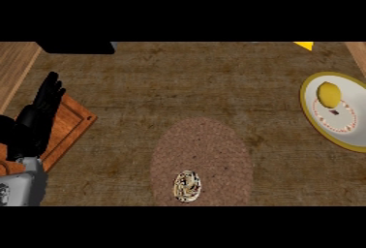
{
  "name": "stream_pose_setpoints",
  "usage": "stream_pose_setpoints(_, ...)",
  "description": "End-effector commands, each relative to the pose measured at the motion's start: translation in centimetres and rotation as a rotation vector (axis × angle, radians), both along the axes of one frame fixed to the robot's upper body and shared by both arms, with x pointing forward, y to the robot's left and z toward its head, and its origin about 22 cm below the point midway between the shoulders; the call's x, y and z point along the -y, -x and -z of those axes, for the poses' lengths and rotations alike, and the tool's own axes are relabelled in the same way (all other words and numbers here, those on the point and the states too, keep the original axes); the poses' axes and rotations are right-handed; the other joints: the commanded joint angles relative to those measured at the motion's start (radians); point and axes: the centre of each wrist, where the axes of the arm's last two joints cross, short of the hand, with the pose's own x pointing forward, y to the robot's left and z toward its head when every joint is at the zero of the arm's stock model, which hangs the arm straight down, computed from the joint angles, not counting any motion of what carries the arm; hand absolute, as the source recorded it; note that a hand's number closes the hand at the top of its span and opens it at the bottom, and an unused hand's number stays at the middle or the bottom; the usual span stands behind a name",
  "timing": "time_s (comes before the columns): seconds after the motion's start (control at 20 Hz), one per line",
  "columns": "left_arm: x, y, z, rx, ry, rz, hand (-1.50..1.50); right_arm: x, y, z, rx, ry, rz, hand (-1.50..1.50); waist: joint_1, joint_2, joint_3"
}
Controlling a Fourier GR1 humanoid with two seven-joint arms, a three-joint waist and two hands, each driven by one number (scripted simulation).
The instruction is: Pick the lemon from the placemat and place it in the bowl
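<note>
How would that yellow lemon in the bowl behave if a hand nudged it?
The lemon looks rounded, so it would probably roll. It sits inside the bowl, whose yellow rim would likely stop it. Its skin looks smooth, so it may be a bit slippery.

Brown, scuffed counter top (178, 82). Left hand (39, 114) over the left edge, fingers straight, above a wooden board (71, 123) lying directly beneath. To the right of the hand and nearer, an oval woven placemat (204, 155) flat on the counter. Far right of the hand, well apart, a yellow-rimmed bowl (309, 104). Yellow object (304, 45) at the far edge, cut off.
</note>
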Motion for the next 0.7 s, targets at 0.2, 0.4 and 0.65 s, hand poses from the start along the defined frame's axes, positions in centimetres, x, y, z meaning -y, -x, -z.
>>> stream_pose_setpoints(0.2, 0.1, 0.6, 0.8, 0.000, 0.015, -0.002, 0.00, 4.9, 7.7, -0.2, 0.026, -0.071, -0.019, -1.50, 0.003, 0.005, 0.004)
stream_pose_setpoints(0.4, 1.0, 0.3, 0.0, -0.004, 0.017, 0.001, 0.00, 5.4, 9.4, 0.7, 0.033, -0.126, -0.100, -1.50, -0.004, -0.001, 0.006)
stream_pose_setpoints(0.65, 0.4, 0.0, -0.3, 0.000, 0.002, 0.000, 0.00, 6.5, 10.2, -1.7, 0.100, -0.158, -0.129, -1.50, -0.010, -0.004, 0.005)
